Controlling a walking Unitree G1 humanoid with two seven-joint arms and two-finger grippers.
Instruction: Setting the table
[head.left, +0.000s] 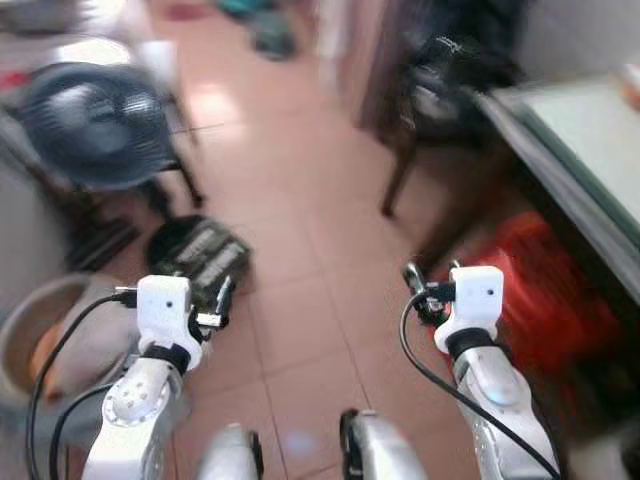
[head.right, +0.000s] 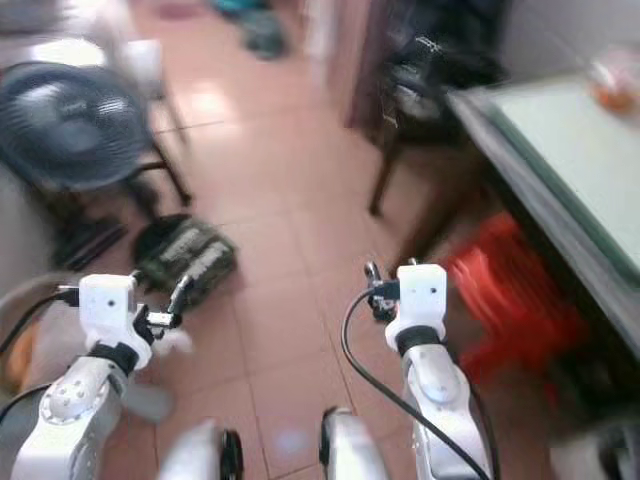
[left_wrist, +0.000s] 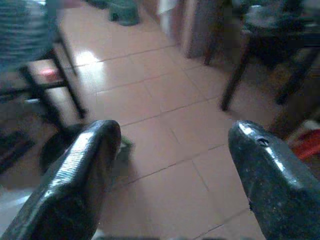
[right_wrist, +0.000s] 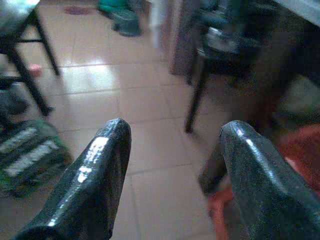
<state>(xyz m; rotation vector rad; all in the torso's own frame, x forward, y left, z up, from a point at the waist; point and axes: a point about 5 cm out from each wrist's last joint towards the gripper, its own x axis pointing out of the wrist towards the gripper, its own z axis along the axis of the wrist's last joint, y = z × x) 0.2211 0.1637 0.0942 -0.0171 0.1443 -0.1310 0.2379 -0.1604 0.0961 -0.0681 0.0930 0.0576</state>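
One black fan (head.left: 90, 125) is standing left on the tiled floor (head.left: 290, 250). Two claws are hanging over it, left claw (left_wrist: 172, 165) and right claw (right_wrist: 175, 165), both spread and holding nothing. One green-topped counter (head.left: 585, 140) is standing far right.

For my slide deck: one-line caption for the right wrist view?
Open right tool above terracotta tiled floor, facing dark wooden chair.

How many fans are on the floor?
1. The dark round fan stands on the tiled floor ahead to the robot's left, beside a grey wall. More could be hidden beyond the blurry edges.
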